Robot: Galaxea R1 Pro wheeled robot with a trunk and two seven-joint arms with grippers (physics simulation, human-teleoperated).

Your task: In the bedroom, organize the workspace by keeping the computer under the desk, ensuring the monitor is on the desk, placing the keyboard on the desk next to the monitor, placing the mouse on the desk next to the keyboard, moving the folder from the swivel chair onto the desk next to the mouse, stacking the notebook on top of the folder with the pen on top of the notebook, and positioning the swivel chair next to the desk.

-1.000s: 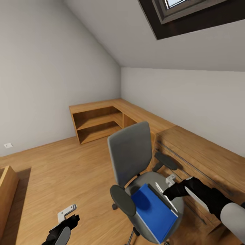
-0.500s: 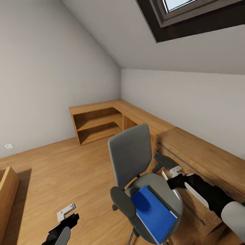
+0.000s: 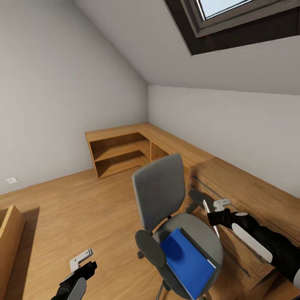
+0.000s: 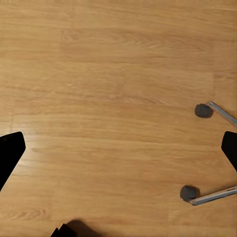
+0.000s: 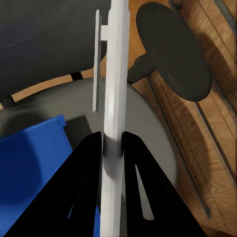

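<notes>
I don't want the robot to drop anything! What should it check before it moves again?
1. Right gripper shut tight on the thin white pen: ok.
2. Pen held clear of the blue folder: ok.
3. Folder resting on the chair seat: ok.
4. Left gripper open and free, over the wood floor: ok.
5. Way to the desk: cannot tell.
6. Where the pen is: in the right gripper.
</notes>
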